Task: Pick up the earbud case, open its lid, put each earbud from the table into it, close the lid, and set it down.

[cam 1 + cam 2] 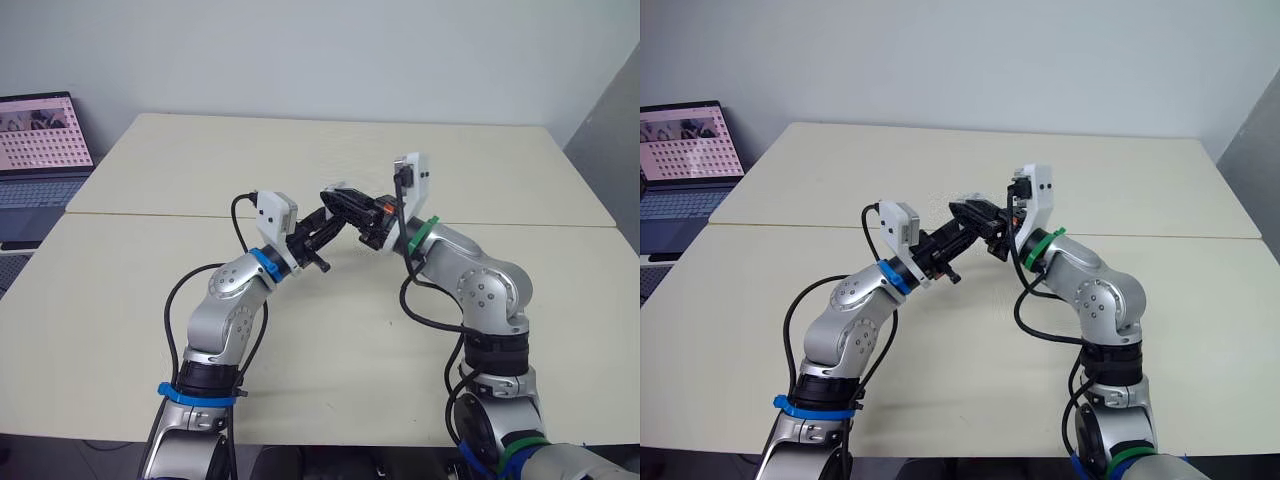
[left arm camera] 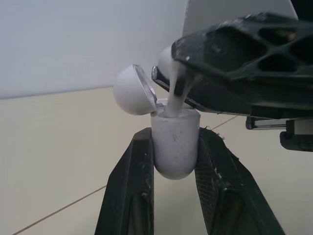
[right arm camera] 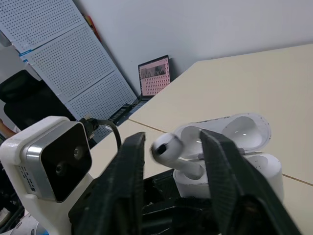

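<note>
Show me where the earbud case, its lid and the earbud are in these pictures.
earbud case (image 2: 175,144): left wrist view, on the middle of its body.
lid (image 2: 129,90): left wrist view, on its rounded outer shell.
earbud (image 3: 165,145): right wrist view, on its rounded head.

A pale cream surface (image 1: 300,165), made of two slabs meeting at a straight seam (image 1: 150,214) across the middle of the frame, stands against a plain whitish wall (image 1: 300,50) under soft, even light. At the upper left of the frame an open laptop (image 1: 40,135) sits just beyond the surface's edge. The right wrist view shows white perforated panels (image 3: 44,34) standing beside that laptop.
</note>
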`<state>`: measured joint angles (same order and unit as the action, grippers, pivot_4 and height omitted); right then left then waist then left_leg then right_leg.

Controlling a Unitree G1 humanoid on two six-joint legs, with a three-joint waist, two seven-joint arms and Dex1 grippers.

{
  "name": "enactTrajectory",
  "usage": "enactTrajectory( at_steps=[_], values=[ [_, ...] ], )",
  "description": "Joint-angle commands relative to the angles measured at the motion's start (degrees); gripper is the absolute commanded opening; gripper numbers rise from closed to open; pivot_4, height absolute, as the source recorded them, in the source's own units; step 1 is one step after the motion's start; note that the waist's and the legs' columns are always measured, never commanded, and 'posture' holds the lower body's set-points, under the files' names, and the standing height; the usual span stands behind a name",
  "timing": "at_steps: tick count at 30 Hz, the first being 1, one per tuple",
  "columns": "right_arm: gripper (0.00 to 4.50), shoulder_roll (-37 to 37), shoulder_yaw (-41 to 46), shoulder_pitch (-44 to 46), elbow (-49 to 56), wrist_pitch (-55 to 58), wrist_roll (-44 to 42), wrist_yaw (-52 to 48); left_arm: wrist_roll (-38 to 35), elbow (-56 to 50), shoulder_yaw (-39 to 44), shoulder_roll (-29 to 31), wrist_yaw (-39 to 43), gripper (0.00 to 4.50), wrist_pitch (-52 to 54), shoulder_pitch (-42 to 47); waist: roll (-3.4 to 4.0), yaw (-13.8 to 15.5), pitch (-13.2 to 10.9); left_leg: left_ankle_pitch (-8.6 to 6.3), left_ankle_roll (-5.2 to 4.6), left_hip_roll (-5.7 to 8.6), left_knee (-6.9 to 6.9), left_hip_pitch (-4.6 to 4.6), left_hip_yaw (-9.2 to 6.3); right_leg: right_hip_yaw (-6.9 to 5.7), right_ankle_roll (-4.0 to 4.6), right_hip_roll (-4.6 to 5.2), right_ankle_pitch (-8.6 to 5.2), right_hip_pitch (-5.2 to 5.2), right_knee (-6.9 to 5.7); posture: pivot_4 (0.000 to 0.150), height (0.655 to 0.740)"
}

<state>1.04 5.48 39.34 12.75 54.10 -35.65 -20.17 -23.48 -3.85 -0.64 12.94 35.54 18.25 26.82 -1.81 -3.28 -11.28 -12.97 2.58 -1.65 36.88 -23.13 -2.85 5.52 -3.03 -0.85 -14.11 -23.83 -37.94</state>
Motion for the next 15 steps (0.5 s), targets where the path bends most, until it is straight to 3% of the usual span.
enactTrajectory(
  at_steps=[1, 5, 15],
  values=[
    [3.03, 0.5, -0.4, -0.8, -0.3, -0.1, 0.0, 1.4, -1.1, -4.3, -0.2, -0.5, 0.7, 0.76, -1.6, 1.8, 0.00, 0.0, 0.0, 0.00, 0.00, 0.00, 0.00, 0.00, 0.01, 0.01, 0.00, 0.00, 0.00, 0.00, 0.01, 0.150, 0.7400],
    [4.47, 0.8, -0.5, -0.8, -0.6, -0.7, 0.2, 2.0, -1.2, -4.5, -0.4, -0.6, 0.8, 0.76, -1.4, 1.9, 0.00, 0.0, 0.0, 0.00, 0.00, 0.00, 0.00, -0.01, 0.01, 0.00, 0.00, 0.00, 0.00, 0.00, 0.02, 0.150, 0.7400],
    [4.49, 3.0, 4.0, 1.2, -0.7, -2.8, -2.6, 2.1, 0.1, -1.4, 1.0, 0.8, 0.8, 0.76, -2.4, 0.2, 0.00, 0.0, 0.0, 0.00, 0.00, -0.01, -0.03, -0.14, 0.06, 0.05, 0.00, -0.01, 0.00, -0.17, 0.02, 0.150, 0.7400]
  ],
)
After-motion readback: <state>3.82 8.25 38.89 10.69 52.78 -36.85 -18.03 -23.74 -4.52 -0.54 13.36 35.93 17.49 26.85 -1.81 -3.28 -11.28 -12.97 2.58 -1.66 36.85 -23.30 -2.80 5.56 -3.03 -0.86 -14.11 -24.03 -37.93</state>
